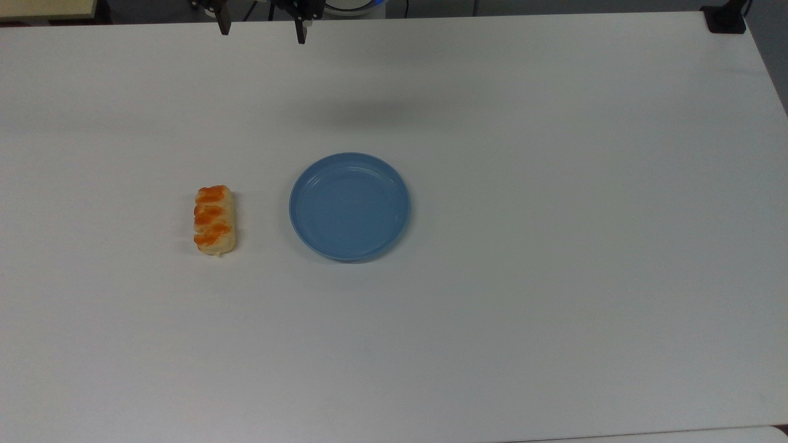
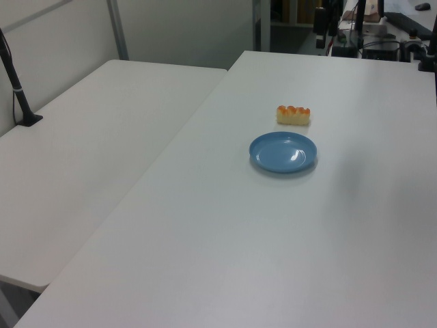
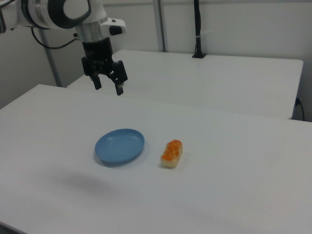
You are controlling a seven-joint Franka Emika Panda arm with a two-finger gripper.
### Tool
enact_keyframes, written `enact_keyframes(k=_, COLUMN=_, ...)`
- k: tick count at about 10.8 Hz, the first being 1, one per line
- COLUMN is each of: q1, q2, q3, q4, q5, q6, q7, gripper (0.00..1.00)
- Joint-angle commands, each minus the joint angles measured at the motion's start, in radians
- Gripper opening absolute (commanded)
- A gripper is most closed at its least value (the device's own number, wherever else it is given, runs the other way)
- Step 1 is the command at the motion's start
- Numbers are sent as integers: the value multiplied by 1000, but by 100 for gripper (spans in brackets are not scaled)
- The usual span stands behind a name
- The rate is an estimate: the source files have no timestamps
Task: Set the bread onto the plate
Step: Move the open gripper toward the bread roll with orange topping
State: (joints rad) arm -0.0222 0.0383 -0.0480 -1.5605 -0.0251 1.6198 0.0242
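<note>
The gripper (image 3: 108,86) hangs wide open and empty above the table (image 1: 554,184), while the bread (image 1: 214,220) lies on the table near the plate (image 1: 349,206), at the top view's left.

A white worktop (image 1: 554,184) carries two things. The blue plate (image 1: 349,207) lies near its middle. The bread (image 1: 214,220) lies near the plate, apart from it.

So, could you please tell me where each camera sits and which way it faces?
Top view: high, looking down on the table; bread left of plate; open pincer fingertips at the upper edge.
Left view: raised, looking along the table; bread beyond plate.
Right view: raised, opposite side; arm and pincer above plate.
All share bread and plate.
</note>
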Motion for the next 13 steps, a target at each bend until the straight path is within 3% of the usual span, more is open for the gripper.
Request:
enact_keyframes(k=1, q1=-2, q2=15, q3=0, q4=2, q5=16, q6=24, q7=-24, gripper=100)
enact_keyframes(k=7, q1=-2, q2=17, q3=0, q4=0, q5=11, q6=26, q7=-29, gripper=100)
enact_keyframes(k=10, q1=-15, q2=41, q3=-3, q4=0, q5=8, q6=57, q7=-172, gripper=100)
enact_keyframes(k=13, q1=-59, q2=109, q3=-3, q4=2, q5=-1, q6=130, q7=-216, gripper=100)
